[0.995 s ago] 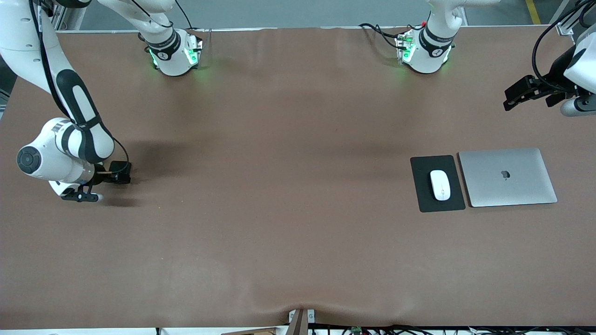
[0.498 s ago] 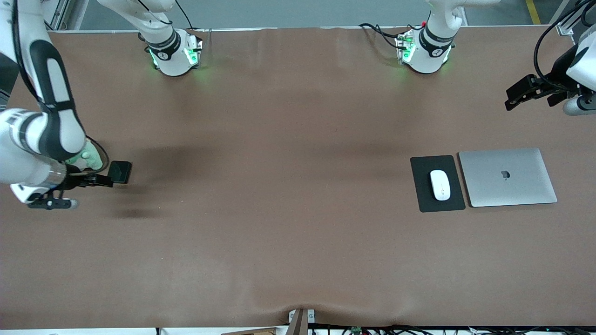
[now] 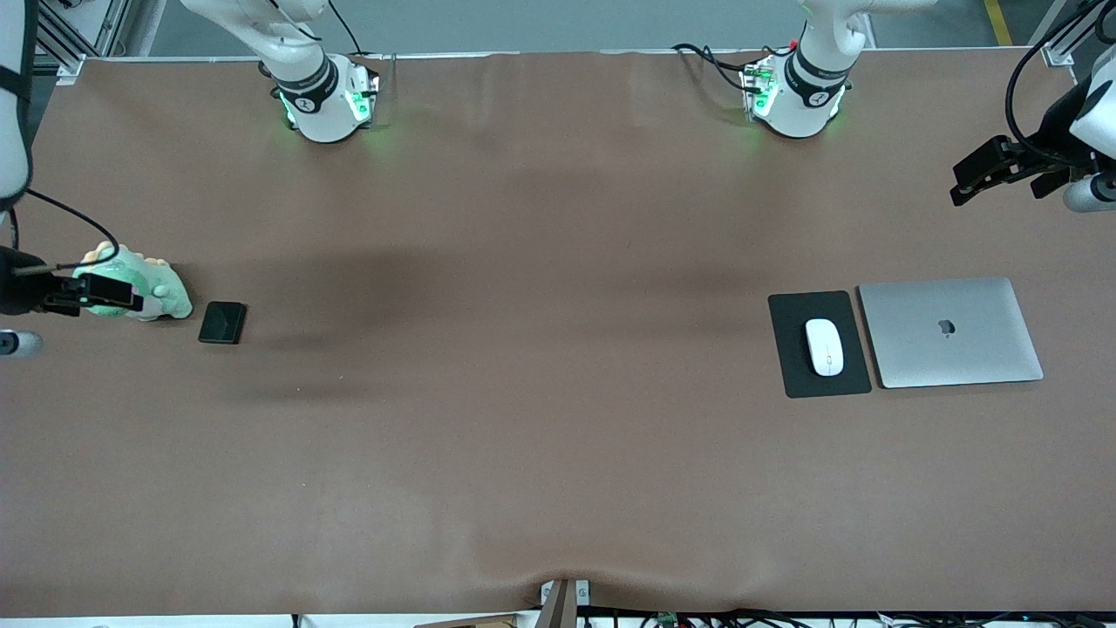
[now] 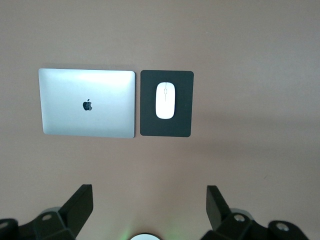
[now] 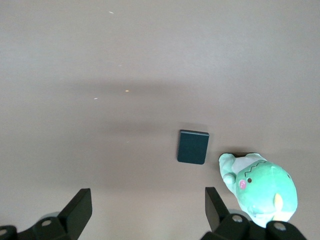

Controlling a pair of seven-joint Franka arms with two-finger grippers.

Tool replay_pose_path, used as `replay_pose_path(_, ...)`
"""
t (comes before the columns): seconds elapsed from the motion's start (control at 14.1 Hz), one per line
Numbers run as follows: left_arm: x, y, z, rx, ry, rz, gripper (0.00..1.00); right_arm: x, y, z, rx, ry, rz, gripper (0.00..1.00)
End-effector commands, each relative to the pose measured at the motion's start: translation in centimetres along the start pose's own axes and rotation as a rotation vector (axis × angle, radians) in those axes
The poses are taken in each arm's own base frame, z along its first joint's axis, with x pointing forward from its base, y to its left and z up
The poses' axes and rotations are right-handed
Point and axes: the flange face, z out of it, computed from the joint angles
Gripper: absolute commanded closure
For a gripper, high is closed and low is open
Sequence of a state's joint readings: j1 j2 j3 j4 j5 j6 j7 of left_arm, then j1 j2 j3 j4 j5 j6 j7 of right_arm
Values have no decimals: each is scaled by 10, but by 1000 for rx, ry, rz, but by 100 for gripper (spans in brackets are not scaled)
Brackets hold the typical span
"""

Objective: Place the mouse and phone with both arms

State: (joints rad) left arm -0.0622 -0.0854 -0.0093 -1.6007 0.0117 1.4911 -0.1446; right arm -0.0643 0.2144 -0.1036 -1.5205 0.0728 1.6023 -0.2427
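The white mouse [image 3: 824, 346] lies on a black mat [image 3: 793, 371] toward the left arm's end of the table; the left wrist view shows the mouse [image 4: 165, 100] too. The black phone [image 3: 222, 322] lies flat on the table toward the right arm's end, also seen as the phone [image 5: 193, 146] in the right wrist view. My right gripper [image 3: 109, 293] hangs open and empty over a green plush toy [image 3: 166, 301], apart from the phone. My left gripper [image 3: 963, 181] hangs open and empty high over the table's end, away from the mouse. Wrist views show both the left gripper [image 4: 149, 191] and the right gripper [image 5: 146, 193] holding nothing.
A closed silver laptop [image 3: 950, 331] lies beside the mat, toward the left arm's end. The plush toy [image 5: 260, 187] sits right beside the phone. The two arm bases [image 3: 327, 100] [image 3: 793, 96] stand at the table's edge farthest from the front camera.
The right gripper has pulled up and away from the phone toward the table's end, uncovering the plush toy. The phone stays flat on the table. The left gripper has barely moved.
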Motion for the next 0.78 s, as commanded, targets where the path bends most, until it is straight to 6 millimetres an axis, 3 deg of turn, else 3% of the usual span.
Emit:
replay_pose_path(0.0, -3, -3, -6, -6, 0, 1, 0, -23, -31, -41, -10, 16, -13, 0)
replay_pose_path(0.14, -3, -3, -6, -6, -3, 1, 0, -39, -56, -66, 1, 40, -30, 0)
replay_pose_path(0.43, -3, -4, -6, -6, -3, 1, 0, -65, -100, -88, -11, 6, 48, 0)
replay_pose_path(0.71, -3, -4, -6, -7, -3, 6, 0, -79, -107, -102, -12, -14, 76, 0)
